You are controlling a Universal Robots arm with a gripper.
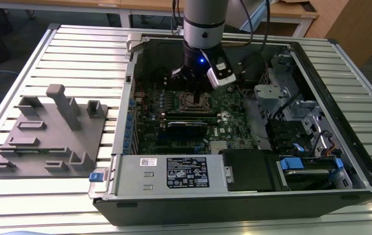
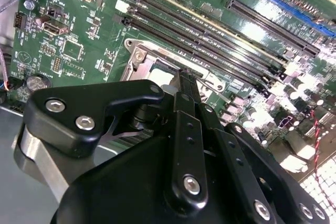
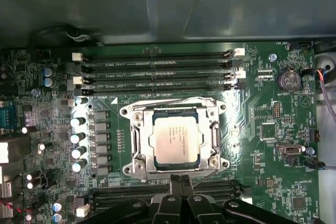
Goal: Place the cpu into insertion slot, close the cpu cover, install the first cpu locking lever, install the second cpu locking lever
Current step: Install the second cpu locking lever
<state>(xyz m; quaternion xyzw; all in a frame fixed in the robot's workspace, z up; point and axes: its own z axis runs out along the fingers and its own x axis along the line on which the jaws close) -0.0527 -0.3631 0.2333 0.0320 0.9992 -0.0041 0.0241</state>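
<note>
First wrist view: my tool point(image 3: 181, 184) hangs with its fingers pressed together, holding nothing, just beside the socket's edge. The cpu point(image 3: 176, 139) already sits in the insertion slot point(image 3: 137, 142), and the cpu cover point(image 3: 173, 109) lies down over it. I judge the locking levers are the step in hand; hooking one calls for a fine sideways push.

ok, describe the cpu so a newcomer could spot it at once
Inside the open computer case, find the green motherboard. Beside its long black memory slots sits a silvery cpu cover framing the cpu: a flat, dull silver-tan square, the only plain metal plate among dark connectors and small components.
</note>
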